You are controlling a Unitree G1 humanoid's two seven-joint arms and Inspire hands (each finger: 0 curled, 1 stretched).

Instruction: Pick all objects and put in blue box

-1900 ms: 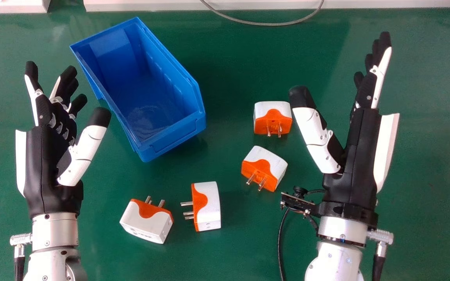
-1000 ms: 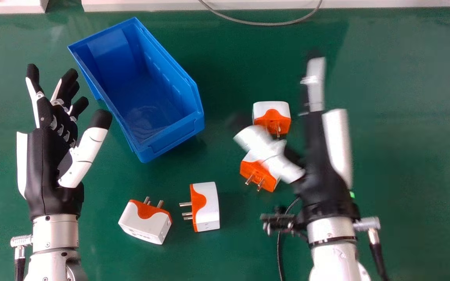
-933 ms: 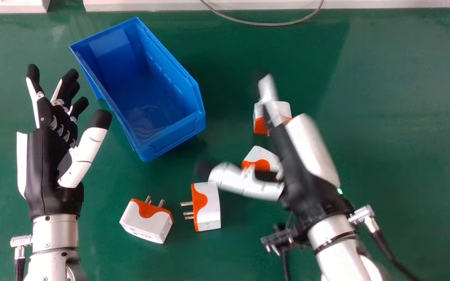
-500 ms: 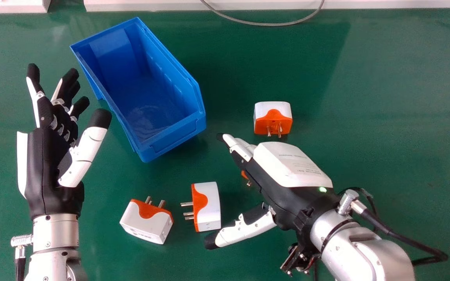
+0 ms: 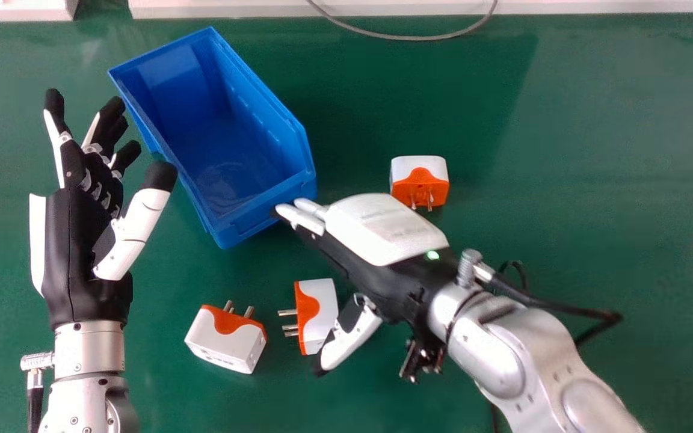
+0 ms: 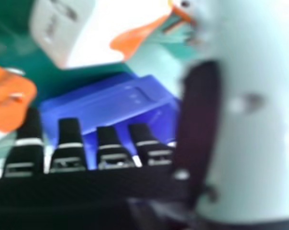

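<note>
In the head view my right hand [image 5: 376, 252] is stretched over the middle of the table, fingers straight beside the near corner of the blue box [image 5: 235, 231], its thumb by a white-and-orange plug adapter [image 5: 322, 313]. A second adapter [image 5: 226, 340] lies left of that one, and a third [image 5: 420, 180] lies beyond the hand. The fourth is hidden under the hand there. The right hand view has the hand's fingers [image 6: 68, 143], a near adapter [image 6: 96, 33], another adapter [image 6: 10, 98] and the blue box [image 6: 106, 103]. My left hand [image 5: 88, 240] is open and empty, left of the box.
The green table [image 5: 623, 180] carries everything. A grey cable [image 5: 418, 37] curves along its far edge, by a white ledge [image 5: 322, 7]. Free room lies to the right of the third adapter. Nothing is in the box.
My right hand has swung from the right side over the adapters towards the box, turning back-up, and now covers the fourth adapter. The left hand has shifted very slightly.
</note>
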